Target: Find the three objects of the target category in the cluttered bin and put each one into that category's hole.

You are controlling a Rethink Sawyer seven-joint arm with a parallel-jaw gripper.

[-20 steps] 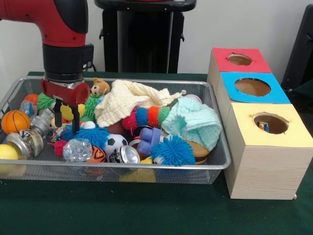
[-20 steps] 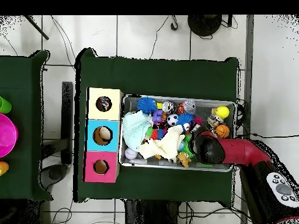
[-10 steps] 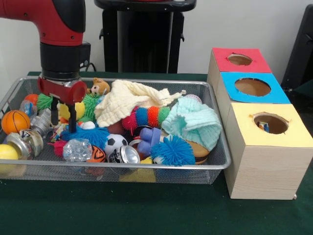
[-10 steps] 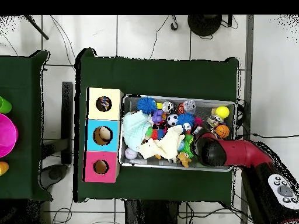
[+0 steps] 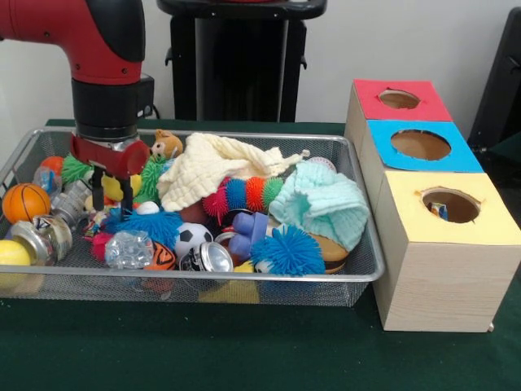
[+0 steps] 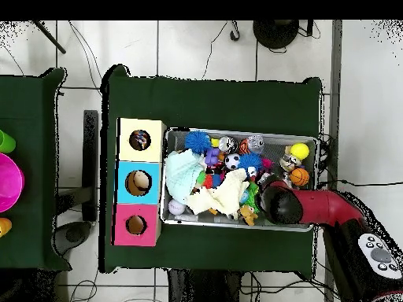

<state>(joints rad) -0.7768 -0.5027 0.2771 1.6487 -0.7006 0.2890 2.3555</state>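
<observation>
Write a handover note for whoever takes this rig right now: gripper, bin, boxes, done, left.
Gripper: fingers open, low in the wire bin's left end, in front of a yellow toy; nothing held.
Bin is full: balls, spiky toys, cans, two cloths.
Boxes right of the bin: yellow box has something in its hole; what is in the blue box and red box cannot be told.
Left: target category unclear; sorting goes on.

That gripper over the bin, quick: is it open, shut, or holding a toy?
Gripper: open, its two black fingers apart in front of a yellow toy in the wire bin; not clamped on anything.
</observation>
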